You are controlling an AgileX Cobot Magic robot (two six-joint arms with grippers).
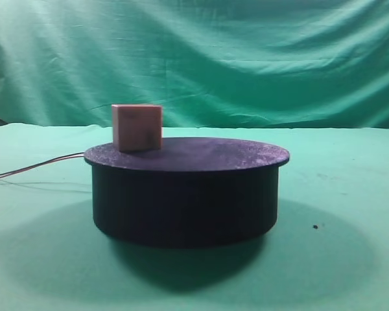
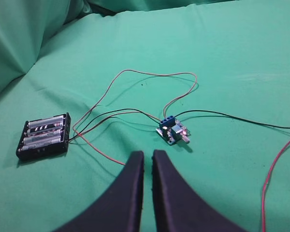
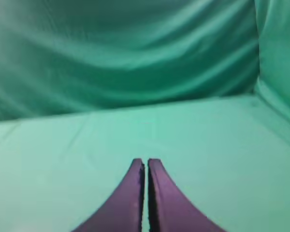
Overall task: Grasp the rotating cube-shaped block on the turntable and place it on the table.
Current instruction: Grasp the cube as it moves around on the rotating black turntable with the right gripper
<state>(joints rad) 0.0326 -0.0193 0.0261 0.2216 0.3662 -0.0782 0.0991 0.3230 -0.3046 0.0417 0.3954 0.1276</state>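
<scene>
On my right wrist view, my right gripper (image 3: 144, 164) has its dark fingers pressed together with only a hairline slit between them, holding nothing, hanging over bare green cloth table (image 3: 87, 145) that runs out to the draped green fabric backdrop (image 3: 121, 58). My left gripper (image 2: 148, 155) is likewise closed on nothing, its black fingertips nearly touching; just past them lies a small blue circuit board (image 2: 173, 130), with a black battery holder (image 2: 43, 137) off to the left and thin red and black wires (image 2: 135, 72) looping between them. In the high view, the low black cylindrical turntable (image 1: 185, 194) sits mid-table, and the small pinkish-tan cube-shaped block (image 1: 137, 127) rests at its top's left edge, open cloth all around.
</scene>
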